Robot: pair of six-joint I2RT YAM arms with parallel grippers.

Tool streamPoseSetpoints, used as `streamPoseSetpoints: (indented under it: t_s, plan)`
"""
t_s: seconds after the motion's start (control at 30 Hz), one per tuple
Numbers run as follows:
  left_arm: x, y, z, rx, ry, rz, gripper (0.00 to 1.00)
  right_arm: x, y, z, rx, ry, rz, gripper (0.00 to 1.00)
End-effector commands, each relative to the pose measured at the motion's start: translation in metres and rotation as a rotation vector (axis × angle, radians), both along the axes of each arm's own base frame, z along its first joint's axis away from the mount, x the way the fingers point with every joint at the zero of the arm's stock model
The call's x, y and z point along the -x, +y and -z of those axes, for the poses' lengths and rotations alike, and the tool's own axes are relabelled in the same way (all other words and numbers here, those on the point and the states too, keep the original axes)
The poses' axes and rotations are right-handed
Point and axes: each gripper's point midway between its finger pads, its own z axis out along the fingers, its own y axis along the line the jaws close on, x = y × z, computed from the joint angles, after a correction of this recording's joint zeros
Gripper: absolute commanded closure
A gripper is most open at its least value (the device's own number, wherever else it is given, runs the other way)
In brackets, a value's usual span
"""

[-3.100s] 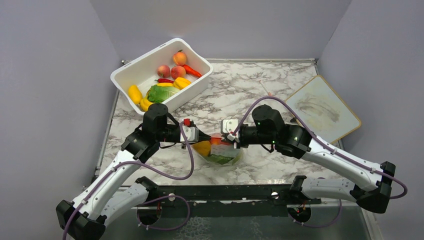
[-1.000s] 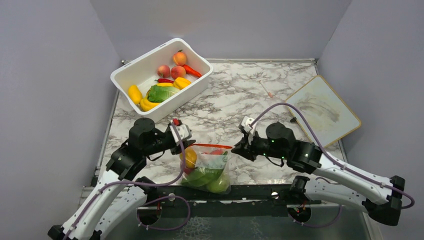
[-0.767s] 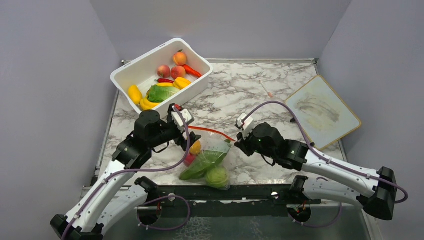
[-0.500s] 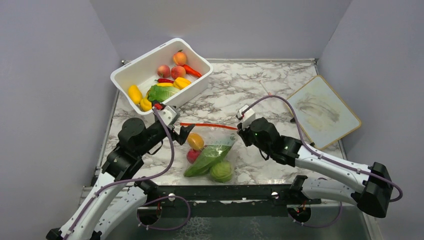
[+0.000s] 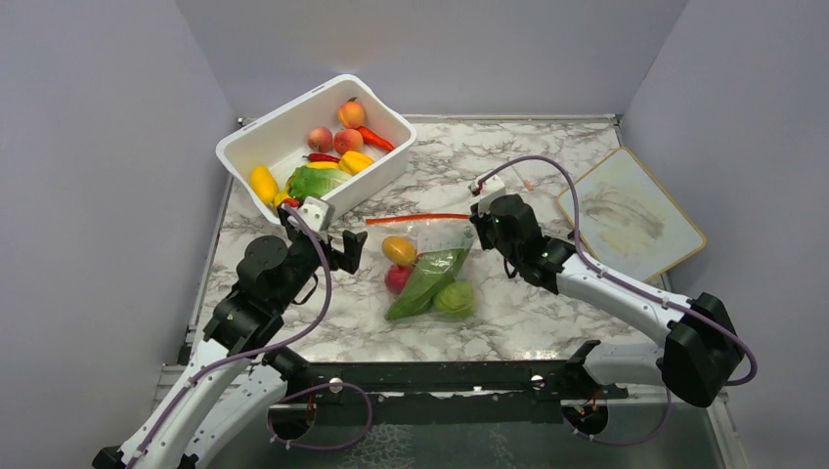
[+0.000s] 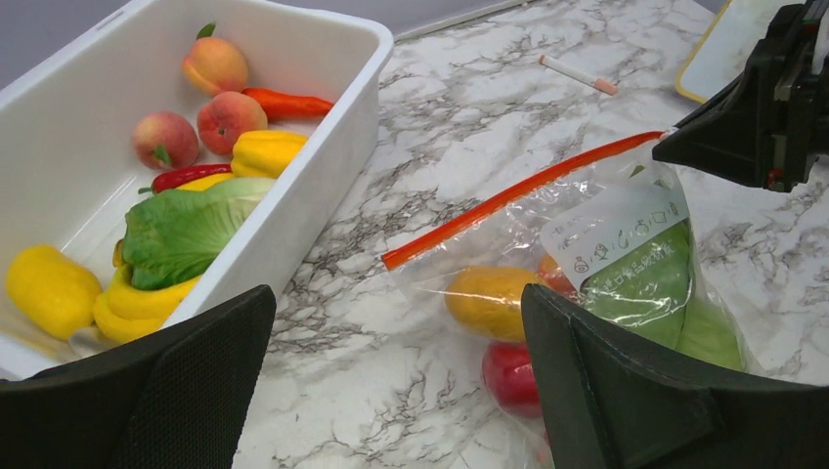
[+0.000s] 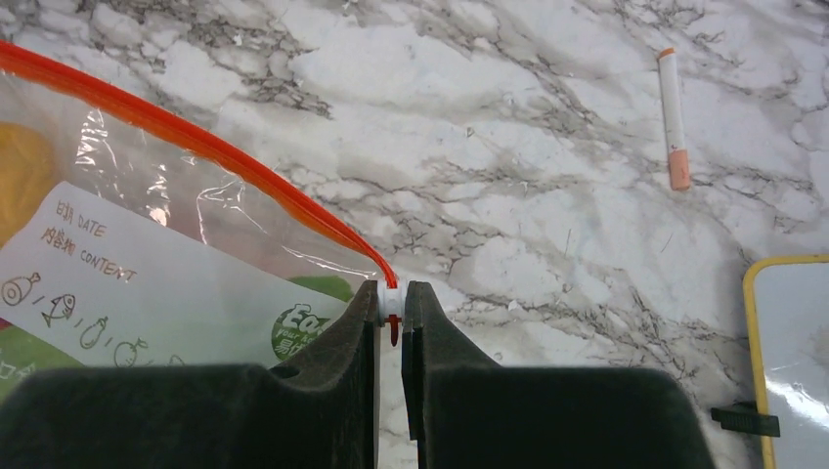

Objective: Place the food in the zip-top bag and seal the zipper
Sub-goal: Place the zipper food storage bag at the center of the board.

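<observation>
The clear thin plastic zip-top bag point(image 5: 442, 241) lies on the marble table point(image 5: 547, 176) near the white rectangular plastic tub point(image 5: 362, 186). It holds a yellow-orange fruit point(image 5: 398, 250), a red round fruit point(image 5: 396, 278), a long green leafy bunch point(image 5: 430, 277) and a round green cabbage point(image 5: 453, 298). The right gripper point(image 7: 391, 313) is clamped on the end of the narrow orange-red zipper strip point(image 5: 415, 218) farthest from the tub. The left gripper point(image 5: 350, 249), jaws spread wide and holding nothing, is by the tub's front wall, apart from the bag.
</observation>
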Motion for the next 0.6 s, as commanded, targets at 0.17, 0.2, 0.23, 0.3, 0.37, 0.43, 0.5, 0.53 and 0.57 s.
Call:
streamPoseSetpoints:
  t_s: [0.17,0.2,0.23,0.3,0.37,0.43,0.5,0.53,0.57]
  plan:
    - [-0.009,0.014,0.007,0.083,0.079,-0.143,0.01,-0.026,-0.006,-0.035,-0.052,-0.086,0.092,0.81]
    - [-0.009,0.013,0.008,0.093,0.088,-0.146,0.01,-0.024,-0.007,-0.041,-0.063,-0.089,0.092,0.74]
    - [-0.01,0.012,0.009,0.107,0.101,-0.151,0.01,-0.022,-0.006,-0.048,-0.077,-0.092,0.085,0.68]
    - [-0.012,0.01,0.008,0.139,0.108,-0.157,0.01,-0.016,-0.005,-0.063,-0.109,-0.099,0.066,0.56]
    - [-0.016,0.009,0.003,0.169,0.111,-0.174,0.01,-0.01,-0.005,-0.075,-0.144,-0.108,0.047,0.48]
    - [-0.019,0.008,-0.002,0.193,0.118,-0.187,0.01,-0.004,-0.005,-0.088,-0.18,-0.116,0.035,0.3]
    - [-0.019,0.005,-0.008,0.195,0.115,-0.173,0.01,0.004,-0.005,-0.099,-0.214,-0.113,0.019,0.14]
    - [-0.018,0.004,-0.01,0.195,0.113,-0.164,0.01,0.009,-0.005,-0.105,-0.236,-0.112,0.009,0.11]
    - [-0.017,0.003,-0.013,0.2,0.109,-0.153,0.01,0.013,-0.005,-0.11,-0.262,-0.107,0.004,0.1]
